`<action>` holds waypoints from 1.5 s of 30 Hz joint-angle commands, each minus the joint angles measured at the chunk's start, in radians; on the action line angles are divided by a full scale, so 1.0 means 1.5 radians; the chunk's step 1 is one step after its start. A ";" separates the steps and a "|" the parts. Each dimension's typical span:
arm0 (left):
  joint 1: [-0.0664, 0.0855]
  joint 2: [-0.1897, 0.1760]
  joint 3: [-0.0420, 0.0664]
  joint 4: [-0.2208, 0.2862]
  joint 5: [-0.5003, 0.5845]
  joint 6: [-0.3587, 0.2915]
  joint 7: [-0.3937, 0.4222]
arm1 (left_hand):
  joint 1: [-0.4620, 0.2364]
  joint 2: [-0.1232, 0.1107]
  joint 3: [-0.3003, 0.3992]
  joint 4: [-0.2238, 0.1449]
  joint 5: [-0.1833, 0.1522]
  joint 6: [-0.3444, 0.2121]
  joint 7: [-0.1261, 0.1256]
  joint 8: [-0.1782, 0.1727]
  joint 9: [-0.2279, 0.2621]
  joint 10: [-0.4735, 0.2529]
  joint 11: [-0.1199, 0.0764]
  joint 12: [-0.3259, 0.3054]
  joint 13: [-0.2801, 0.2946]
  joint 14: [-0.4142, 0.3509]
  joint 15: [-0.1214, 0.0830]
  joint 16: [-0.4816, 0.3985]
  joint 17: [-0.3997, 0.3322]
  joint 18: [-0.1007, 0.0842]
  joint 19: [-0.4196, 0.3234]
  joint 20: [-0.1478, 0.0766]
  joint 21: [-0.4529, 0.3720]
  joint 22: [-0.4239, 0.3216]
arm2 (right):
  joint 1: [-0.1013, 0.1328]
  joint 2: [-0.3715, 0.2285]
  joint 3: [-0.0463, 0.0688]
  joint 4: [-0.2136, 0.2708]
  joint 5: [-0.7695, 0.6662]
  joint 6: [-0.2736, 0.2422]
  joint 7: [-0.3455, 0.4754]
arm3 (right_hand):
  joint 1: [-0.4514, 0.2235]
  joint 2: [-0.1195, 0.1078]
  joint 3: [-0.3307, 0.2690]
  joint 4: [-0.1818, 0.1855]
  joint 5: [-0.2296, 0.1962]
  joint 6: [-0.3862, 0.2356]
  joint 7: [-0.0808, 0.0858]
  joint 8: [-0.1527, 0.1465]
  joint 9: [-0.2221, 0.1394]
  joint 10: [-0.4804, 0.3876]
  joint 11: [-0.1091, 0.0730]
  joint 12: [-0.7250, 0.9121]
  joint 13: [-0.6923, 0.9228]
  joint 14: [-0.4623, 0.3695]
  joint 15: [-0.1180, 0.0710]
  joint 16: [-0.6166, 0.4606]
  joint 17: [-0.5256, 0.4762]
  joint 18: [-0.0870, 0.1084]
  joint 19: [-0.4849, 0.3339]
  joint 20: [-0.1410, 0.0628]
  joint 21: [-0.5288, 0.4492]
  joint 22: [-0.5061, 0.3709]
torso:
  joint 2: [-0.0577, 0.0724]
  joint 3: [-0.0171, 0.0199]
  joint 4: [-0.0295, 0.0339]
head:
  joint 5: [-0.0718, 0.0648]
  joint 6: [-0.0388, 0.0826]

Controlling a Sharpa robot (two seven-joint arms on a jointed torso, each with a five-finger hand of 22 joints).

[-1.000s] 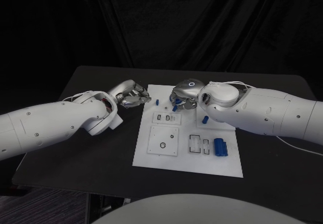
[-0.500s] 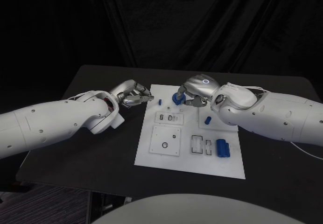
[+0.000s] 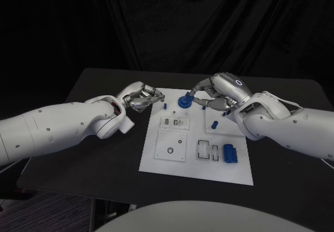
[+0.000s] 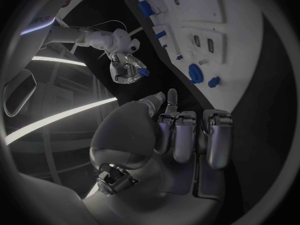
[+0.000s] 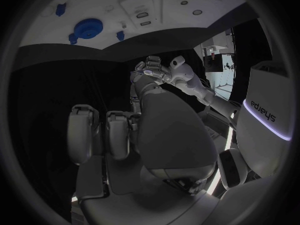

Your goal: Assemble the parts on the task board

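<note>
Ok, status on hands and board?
Left hand curled, empty. Right hand pinches small blue part, beside round blue part on task board. Nothing blocking.

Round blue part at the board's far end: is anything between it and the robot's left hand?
Yes. A small blue peg stands upright on the task board, right between the left hand and the round blue part. Nothing else visible lies between them.

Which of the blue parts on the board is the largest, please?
The blue cylinder lying beside the rectangular slots near the task board's right edge; the other blue parts, except the round one, are clearly smaller.
</note>
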 commanded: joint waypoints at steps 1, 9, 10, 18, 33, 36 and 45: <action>-0.002 0.006 0.001 -0.006 0.107 0.115 0.084 | 0.008 0.001 -0.003 0.001 0.006 0.003 0.002 -0.005 -0.007 0.068 0.006 0.002 0.175 0.068 0.004 -0.003 0.176 -0.004 0.071 0.006 -0.002 0.176 | -0.001 -0.015 0.000 0.026 0.076 -0.052 0.045 | -0.004 -0.001 0.003 0.000 0.001 0.005 -0.002 -0.002 0.045 0.069 -0.002 0.002 0.175 0.063 -0.003 0.002 0.142 -0.010 0.035 -0.003 0.003 0.149 | -0.004 0.0009 -0.0038 | 0.002 0.000; -0.007 0.015 0.001 -0.016 0.209 0.280 0.073 | 0.001 -0.007 -0.063 0.065 -0.016 -0.013 0.017 -0.026 -0.062 0.068 0.020 0.002 0.175 0.068 0.019 -0.003 0.176 -0.004 0.071 0.023 -0.002 0.176 | -0.001 -0.046 -0.001 0.080 0.088 -0.071 0.073 | -0.001 -0.003 0.004 -0.001 0.001 0.008 -0.002 -0.003 0.048 0.069 -0.002 0.002 0.175 0.064 -0.003 0.005 0.145 -0.011 0.037 -0.003 0.008 0.150 | -0.010 0.0037 -0.0119 | 0.012 0.000; -0.007 0.015 0.001 -0.016 0.215 0.294 0.071 | -0.001 -0.009 -0.072 0.074 -0.018 -0.016 0.021 -0.031 -0.071 0.068 0.022 0.002 0.175 0.068 0.021 -0.003 0.176 -0.004 0.071 0.024 -0.002 0.176 | -0.001 -0.048 -0.001 0.084 0.088 -0.071 0.075 | -0.001 -0.004 0.005 -0.001 0.001 0.008 -0.002 -0.003 0.049 0.069 -0.002 0.002 0.175 0.064 -0.003 0.005 0.146 -0.012 0.037 -0.003 0.009 0.151 | -0.011 0.0041 -0.0124 | 0.014 0.000; -0.008 0.016 0.001 -0.010 0.242 0.375 0.056 | 0.002 -0.010 -0.118 0.111 -0.028 -0.022 0.030 -0.047 -0.121 0.068 0.032 0.002 0.175 0.068 0.031 -0.003 0.176 -0.004 0.071 0.034 -0.002 0.176 | -0.001 -0.054 -0.003 0.104 0.086 -0.068 0.080 | -0.001 -0.004 0.005 -0.001 0.001 0.009 -0.002 -0.003 0.049 0.069 -0.002 0.002 0.175 0.064 -0.003 0.005 0.145 -0.012 0.037 -0.003 0.009 0.151 | -0.016 0.0058 -0.0200 | 0.028 0.000; -0.009 0.011 0.001 0.008 0.277 0.442 0.063 | -0.050 0.021 -0.190 0.114 -0.062 -0.010 0.032 -0.042 -0.161 0.068 0.036 0.002 0.175 0.068 0.037 -0.003 0.176 -0.004 0.071 0.044 -0.002 0.176 | -0.001 -0.053 -0.005 0.119 0.070 -0.056 0.075 | 0.001 -0.005 0.006 -0.001 0.001 0.010 -0.002 -0.004 0.050 0.069 -0.002 0.002 0.175 0.064 -0.004 0.004 0.145 -0.011 0.037 -0.003 0.008 0.150 | -0.018 0.0051 -0.0204 | 0.031 0.000; -0.009 0.010 0.001 0.013 0.277 0.445 0.067 | -0.051 0.024 -0.191 0.114 -0.061 -0.010 0.032 -0.041 -0.161 0.068 0.035 0.002 0.175 0.068 0.037 -0.003 0.176 -0.004 0.071 0.044 -0.002 0.176 | -0.001 -0.053 -0.005 0.121 0.066 -0.054 0.074 | 0.001 -0.005 0.006 -0.001 0.001 0.010 -0.002 -0.004 0.050 0.069 -0.002 0.002 0.175 0.064 -0.004 0.004 0.144 -0.011 0.037 -0.003 0.007 0.150 | -0.018 0.0053 -0.0205 | 0.032 0.000; -0.009 0.009 0.001 0.017 0.278 0.443 0.056 | -0.023 0.038 -0.199 0.112 -0.022 -0.020 0.032 -0.032 -0.166 0.068 0.036 0.002 0.175 0.068 0.037 -0.003 0.176 -0.004 0.071 0.046 -0.002 0.176 | -0.002 -0.049 -0.005 0.125 0.063 -0.048 0.071 | 0.001 -0.005 0.006 -0.001 0.001 0.010 -0.002 -0.004 0.050 0.069 -0.002 0.002 0.175 0.063 -0.003 0.003 0.144 -0.011 0.036 -0.003 0.007 0.150 | -0.017 0.0055 -0.0218 | 0.034 0.000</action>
